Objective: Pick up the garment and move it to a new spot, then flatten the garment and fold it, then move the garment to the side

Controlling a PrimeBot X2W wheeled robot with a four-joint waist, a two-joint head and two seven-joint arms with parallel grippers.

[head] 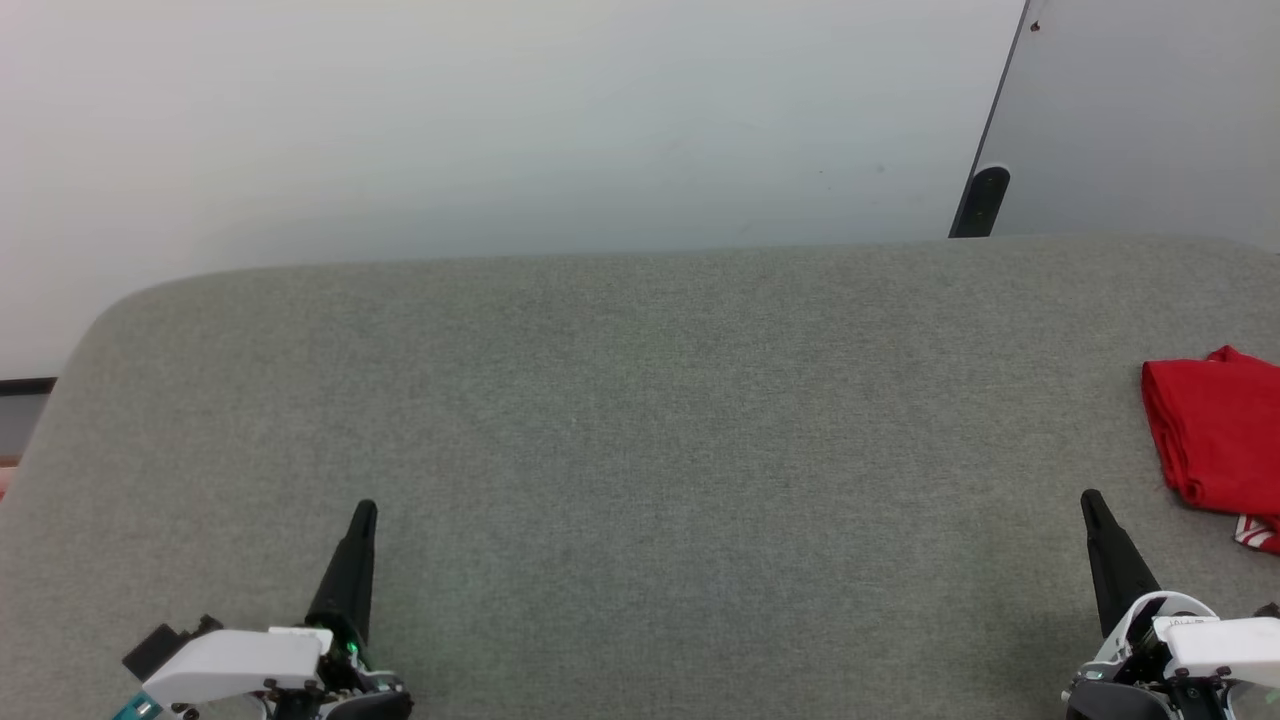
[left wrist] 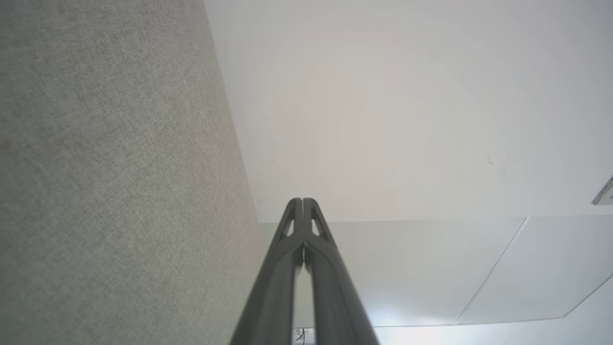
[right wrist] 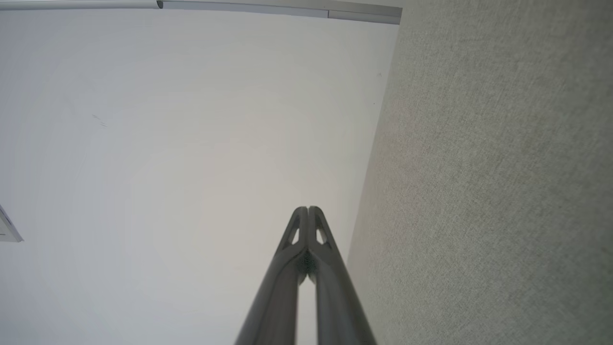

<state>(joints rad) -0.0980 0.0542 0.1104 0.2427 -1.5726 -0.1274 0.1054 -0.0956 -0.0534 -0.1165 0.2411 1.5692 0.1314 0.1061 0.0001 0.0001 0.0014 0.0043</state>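
Observation:
The garment [head: 1220,435], a red jersey folded into a compact block, lies at the right edge of the grey table [head: 640,400], partly cut off by the head view's border; a bit of its red-and-white striped trim shows at its near corner. My right gripper [head: 1090,500] stands shut and empty at the lower right, just left of and nearer than the garment, not touching it. At the lower left my left gripper [head: 365,510] is shut and empty, far from the garment. In the wrist views the left gripper [left wrist: 302,201] and right gripper [right wrist: 307,209] each show fingertips pressed together.
The grey felt-covered table spans the head view, its far edge rounded at the left. Behind it are a pale wall [head: 500,120] and a dark post [head: 982,200] at the back right.

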